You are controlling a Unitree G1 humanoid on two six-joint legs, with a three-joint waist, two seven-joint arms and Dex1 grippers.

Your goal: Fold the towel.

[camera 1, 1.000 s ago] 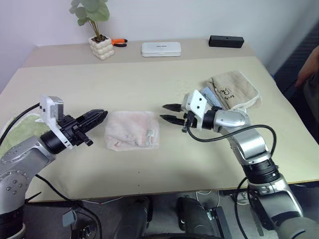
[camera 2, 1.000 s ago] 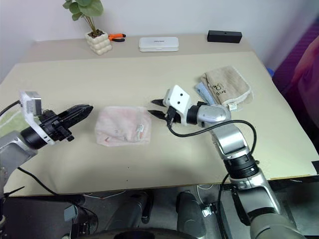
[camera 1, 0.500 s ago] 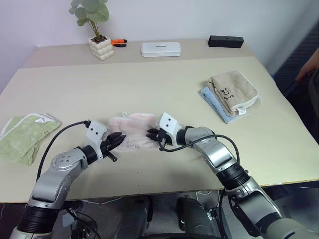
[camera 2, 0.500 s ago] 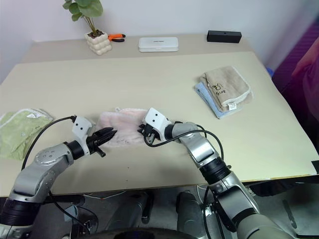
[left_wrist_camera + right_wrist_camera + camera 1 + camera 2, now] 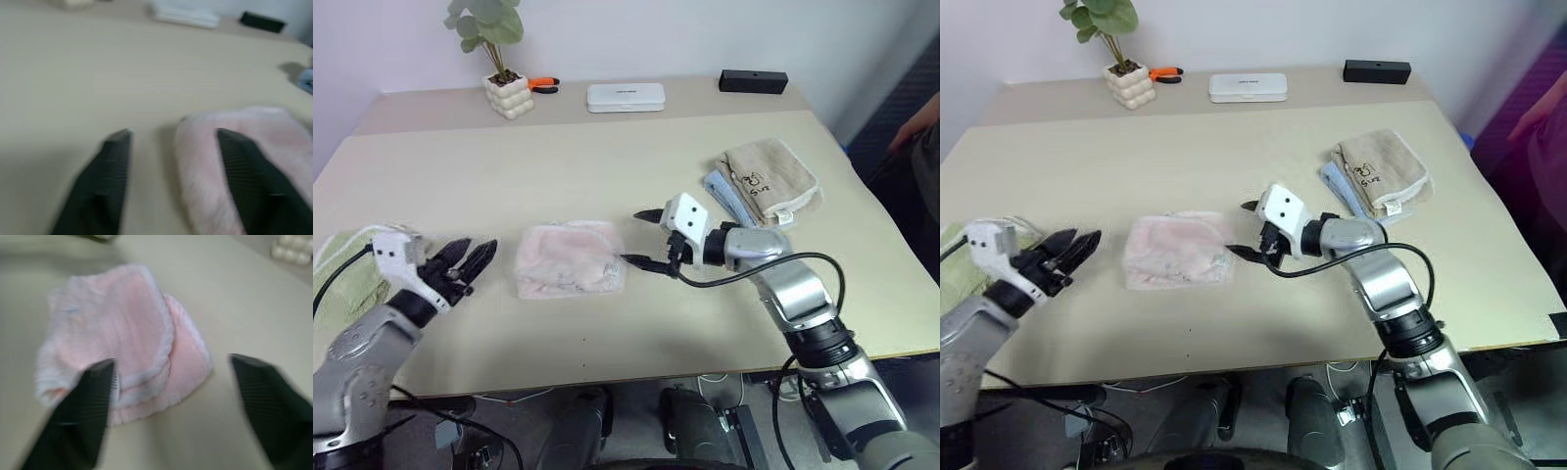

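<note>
Withdrawn from the towel (image 5: 570, 259) since half a second ago: both grippers, then pinched close over its middle, now off the cloth on either side with jaws spread.

Far left, at table (image 5: 607, 157) edge: light green towel (image 5: 342, 269), partly behind the left arm. Just to its right: left gripper (image 5: 470, 257), fingers apart, tips aimed toward the pink towel, clear of it with bare table between; nothing held. Left wrist view confirms the two fingers (image 5: 110, 166) parted, pink cloth beyond them.

Centre, near front of table: pale pink towel, lying folded in a compact rectangle, layered scalloped edges stacked along one side in the right wrist view, small white loop at its right edge.

Just right of towel: right gripper (image 5: 644, 238), jaws wide apart, lower fingertip at or just beside the towel's right edge; contact not determinable. Nothing held.

Further right: tan towel (image 5: 769, 181) stacked on a blue cloth (image 5: 722, 193). Back edge: potted plant (image 5: 499, 59), orange pliers (image 5: 543, 84), white case (image 5: 626, 96), black box (image 5: 753, 81). Person's sleeve (image 5: 1538, 108) at far right.
</note>
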